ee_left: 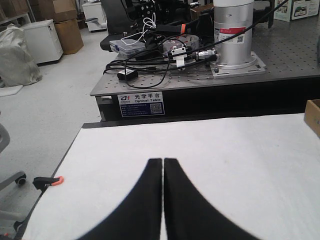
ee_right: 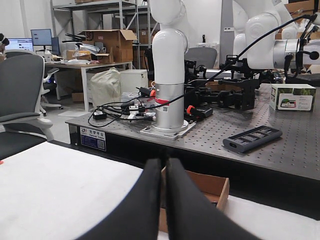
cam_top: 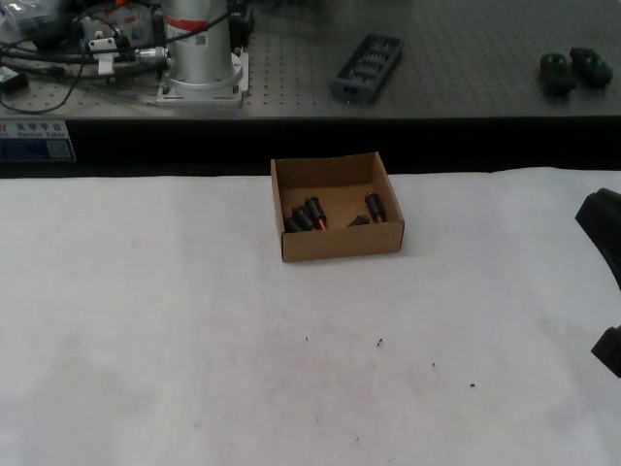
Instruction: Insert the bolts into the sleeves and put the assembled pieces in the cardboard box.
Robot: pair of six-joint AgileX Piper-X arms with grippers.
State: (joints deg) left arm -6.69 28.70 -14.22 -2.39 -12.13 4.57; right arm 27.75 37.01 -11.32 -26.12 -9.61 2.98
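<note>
The open cardboard box (cam_top: 337, 242) stands on the white cloth at the back middle of the bench. Inside it lie several black sleeves with orange bolt ends (cam_top: 310, 216), one more (cam_top: 375, 206) toward its right side. My left gripper (ee_left: 163, 165) is shut with nothing in it, high over the cloth; the box edge (ee_left: 313, 115) shows at the side of its view. My right gripper (ee_right: 164, 165) is shut with nothing held, and the box (ee_right: 210, 187) lies well away from its fingertips. Black parts of an arm (cam_top: 604, 233) reach in at the right edge of the high view.
Behind the cloth runs a perforated optical table (cam_top: 456, 68) with a silver robot base (cam_top: 199, 53), cables, a dark flat tray (cam_top: 366, 66) and two black-green objects (cam_top: 574, 70). Small dark specks (cam_top: 379, 342) dot the cloth in front of the box.
</note>
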